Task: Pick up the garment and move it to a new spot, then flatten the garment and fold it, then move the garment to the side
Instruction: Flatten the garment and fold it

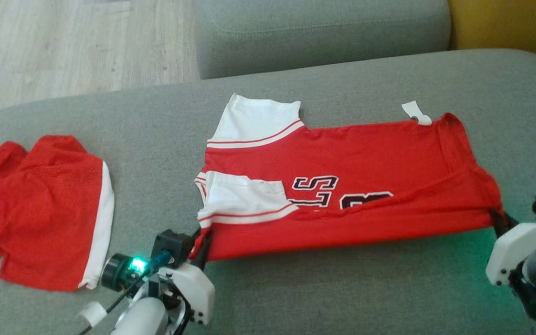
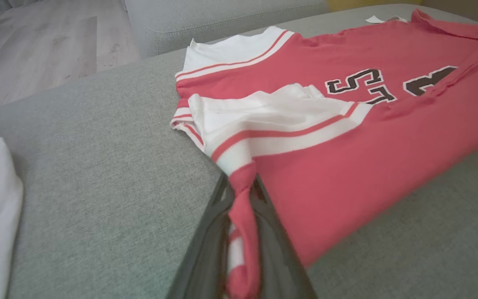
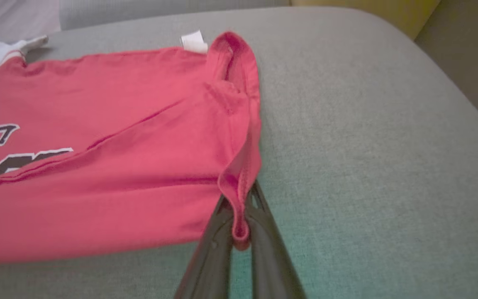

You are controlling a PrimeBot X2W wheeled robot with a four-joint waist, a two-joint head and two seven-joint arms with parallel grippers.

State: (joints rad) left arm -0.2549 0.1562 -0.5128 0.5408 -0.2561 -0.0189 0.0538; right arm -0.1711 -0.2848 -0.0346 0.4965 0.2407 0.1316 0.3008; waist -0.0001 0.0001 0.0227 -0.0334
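Observation:
The garment [image 1: 342, 186] is a red jersey with white red-striped sleeves and black lettering, lying crosswise on the grey sofa seat [image 1: 156, 121]. Its near long edge is lifted and pulled taut between both grippers. My left gripper [image 1: 201, 246] is shut on the jersey's near left corner, just below the folded-in white sleeve [image 2: 272, 120]; red cloth [image 2: 241, 216] runs down between its dark fingers. At the hem end, my right gripper [image 1: 498, 218] is shut on the near right corner [image 3: 239, 203]. A white tag [image 1: 414, 112] sticks out at the far edge.
A second red garment with a white stripe [image 1: 44, 209] lies crumpled on the seat to the left. The sofa's backrest cushion [image 1: 319, 32] rises behind, wooden floor [image 1: 63, 42] beyond at the left, and a yellow surface [image 1: 510, 23] at the far right.

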